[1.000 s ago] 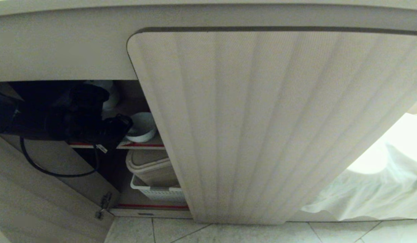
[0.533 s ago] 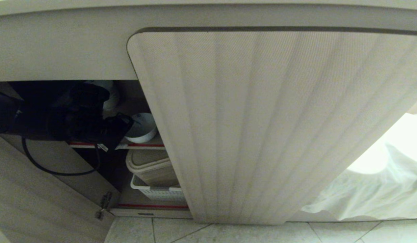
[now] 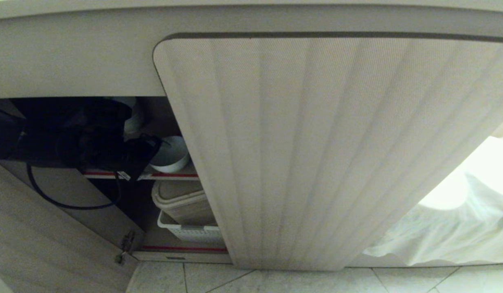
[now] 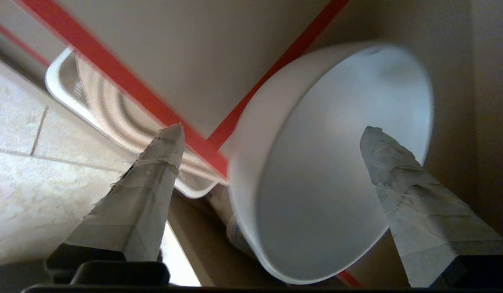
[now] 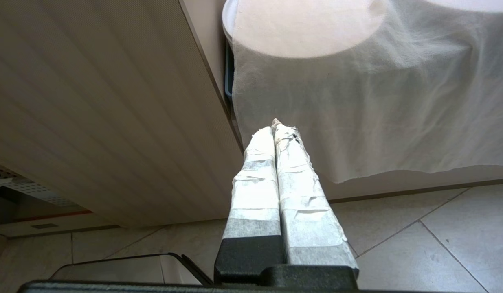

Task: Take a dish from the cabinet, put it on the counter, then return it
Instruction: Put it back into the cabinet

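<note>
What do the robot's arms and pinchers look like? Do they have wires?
The left gripper has two long pointed fingers wrapped in wrinkly whitish tape, on black bases. In the head view the left arm is bulky and black, with a thin black cable looping below and a small white label. The right gripper has the same taped fingers on a black base.

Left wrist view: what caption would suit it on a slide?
Left tool open around the white bowl on the cabinet's red-edged shelf.
</note>
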### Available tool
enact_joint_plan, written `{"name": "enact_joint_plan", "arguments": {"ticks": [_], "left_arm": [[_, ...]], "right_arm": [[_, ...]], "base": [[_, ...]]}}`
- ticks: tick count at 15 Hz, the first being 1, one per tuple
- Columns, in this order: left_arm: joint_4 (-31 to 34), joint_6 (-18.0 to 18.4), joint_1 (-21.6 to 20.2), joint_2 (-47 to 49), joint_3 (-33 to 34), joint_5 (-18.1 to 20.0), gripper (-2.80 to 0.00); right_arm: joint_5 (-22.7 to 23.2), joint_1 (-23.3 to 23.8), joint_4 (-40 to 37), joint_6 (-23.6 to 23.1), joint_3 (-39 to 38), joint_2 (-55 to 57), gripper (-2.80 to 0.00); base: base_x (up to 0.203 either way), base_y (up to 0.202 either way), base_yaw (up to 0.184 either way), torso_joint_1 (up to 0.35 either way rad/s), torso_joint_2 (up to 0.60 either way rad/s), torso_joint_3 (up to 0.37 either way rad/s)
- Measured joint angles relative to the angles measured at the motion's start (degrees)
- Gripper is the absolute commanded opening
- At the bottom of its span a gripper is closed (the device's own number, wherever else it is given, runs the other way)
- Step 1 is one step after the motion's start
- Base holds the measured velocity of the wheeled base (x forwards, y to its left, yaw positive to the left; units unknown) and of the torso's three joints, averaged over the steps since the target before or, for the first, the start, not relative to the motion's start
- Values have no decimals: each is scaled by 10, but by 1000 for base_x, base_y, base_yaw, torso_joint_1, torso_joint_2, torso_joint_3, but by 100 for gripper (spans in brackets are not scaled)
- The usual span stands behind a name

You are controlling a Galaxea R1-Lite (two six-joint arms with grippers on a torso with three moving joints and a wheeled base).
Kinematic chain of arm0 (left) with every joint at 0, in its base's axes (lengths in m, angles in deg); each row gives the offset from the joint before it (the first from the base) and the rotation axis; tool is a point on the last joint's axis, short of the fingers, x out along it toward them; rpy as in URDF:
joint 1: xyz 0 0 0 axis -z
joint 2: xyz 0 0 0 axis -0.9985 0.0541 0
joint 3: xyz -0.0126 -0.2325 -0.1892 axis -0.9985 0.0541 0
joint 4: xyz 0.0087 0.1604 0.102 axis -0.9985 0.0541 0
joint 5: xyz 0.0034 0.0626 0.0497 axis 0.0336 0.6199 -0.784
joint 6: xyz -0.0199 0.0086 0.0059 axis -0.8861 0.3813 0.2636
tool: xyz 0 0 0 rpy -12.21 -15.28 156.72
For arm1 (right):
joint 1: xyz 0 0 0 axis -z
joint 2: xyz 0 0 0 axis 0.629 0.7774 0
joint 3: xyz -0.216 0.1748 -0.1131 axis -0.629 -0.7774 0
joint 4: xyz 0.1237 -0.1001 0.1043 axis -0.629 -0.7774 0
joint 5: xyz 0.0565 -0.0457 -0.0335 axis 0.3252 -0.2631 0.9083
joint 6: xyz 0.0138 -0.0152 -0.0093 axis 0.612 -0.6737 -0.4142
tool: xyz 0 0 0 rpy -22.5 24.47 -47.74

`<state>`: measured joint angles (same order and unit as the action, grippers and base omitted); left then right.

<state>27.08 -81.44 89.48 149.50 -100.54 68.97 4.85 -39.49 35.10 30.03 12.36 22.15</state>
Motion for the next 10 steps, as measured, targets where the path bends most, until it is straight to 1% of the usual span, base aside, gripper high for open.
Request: {"name": "enact_joint_plan", "arguments": {"ticks": [2,6,10], "left_arm": [[-4,0,0,2,-4,-1,0],[-70,-1,0,6,-4,-10,0],[-75,-2,0,6,3,-37,0]], "right_arm": [[0,0,0,0,0,0,-280],[0,0,0,0,0,0,-280],[0,0,0,0,0,0,-280]], "base": [[0,0,0,0,0,0],[0,0,0,0,0,0],[0,0,0,0,0,0]]}}
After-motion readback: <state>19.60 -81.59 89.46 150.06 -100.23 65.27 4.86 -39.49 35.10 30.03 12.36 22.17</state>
